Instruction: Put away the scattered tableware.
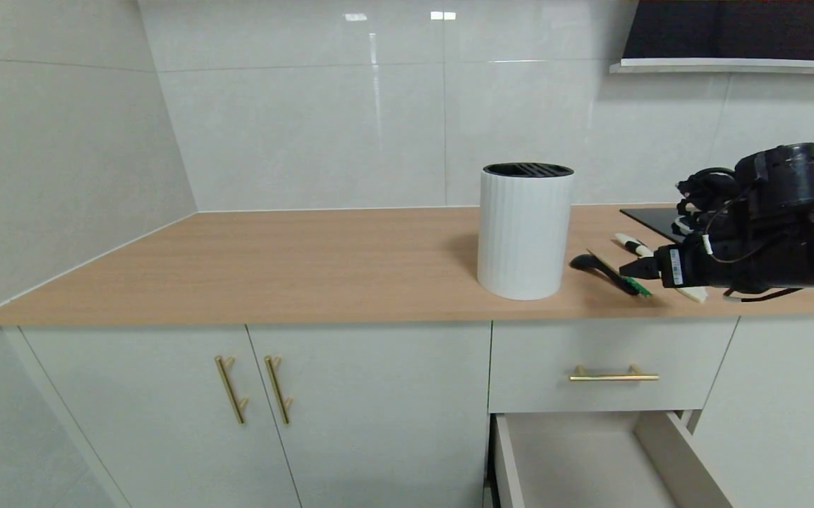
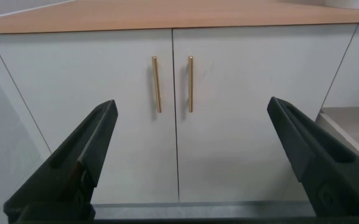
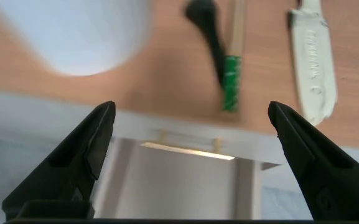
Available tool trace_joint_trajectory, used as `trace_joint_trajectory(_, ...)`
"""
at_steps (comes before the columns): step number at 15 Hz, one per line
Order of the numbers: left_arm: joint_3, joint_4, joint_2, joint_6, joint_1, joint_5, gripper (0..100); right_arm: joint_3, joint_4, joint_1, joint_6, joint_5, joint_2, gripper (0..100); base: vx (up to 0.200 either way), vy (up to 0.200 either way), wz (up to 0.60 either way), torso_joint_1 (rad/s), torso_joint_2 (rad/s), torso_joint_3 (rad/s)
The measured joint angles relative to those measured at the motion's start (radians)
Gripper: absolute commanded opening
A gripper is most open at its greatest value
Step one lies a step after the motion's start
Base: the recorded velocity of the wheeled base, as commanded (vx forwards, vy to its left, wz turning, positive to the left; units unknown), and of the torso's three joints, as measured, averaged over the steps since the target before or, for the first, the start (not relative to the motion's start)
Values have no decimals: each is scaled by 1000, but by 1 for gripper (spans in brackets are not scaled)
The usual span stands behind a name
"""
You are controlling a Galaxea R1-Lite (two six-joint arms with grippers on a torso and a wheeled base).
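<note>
- The left gripper (image 2: 191, 118) is low in front of the two cupboard doors (image 2: 104, 118) under the left part of the surface (image 1: 273, 261). Its jaws are spread wide and hold nothing.
- The white holder (image 1: 525, 236), a ribbed cylinder with a black slotted top, stands upright on the surface, just left of the scattered pieces.
- The black utensil (image 1: 599, 269) lies flat just right of the holder. Its long axis runs diagonally, with the rounded head far and left, close to the holder, and the handle pointing near and right.
- The green-tipped stick (image 1: 637, 286) lies alongside the black utensil on nearly the same diagonal. Its green end is toward the near edge.
- A white-handled piece (image 1: 633, 245) with a dark band lies farther back, also on a diagonal.
- A flat white piece (image 3: 313, 68) lies to the right of the stick, lengthwise from far to near. In the head view it is partly hidden by the arm.
- The right gripper (image 3: 191, 112) hangs over the near edge, above the stick and the black utensil. Its jaws are wide apart and grip nothing.
- A black cooktop (image 1: 650, 220) lies at the far right.
- Under the surface is a shut drawer (image 1: 611, 363), with an open drawer (image 1: 576, 458) below it.
</note>
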Motion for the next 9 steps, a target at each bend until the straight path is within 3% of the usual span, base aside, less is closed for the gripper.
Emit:
trace_joint_trajectory(3,0,0,0,0,0,0,100,-29,-4,-44,-4,23,74,100,0,0,0,0,0,0)
trace_joint_trajectory(9,0,0,0,0,0,0,100,-35,-55,-41,0,22,158,100,0,0,0,0,0,0)
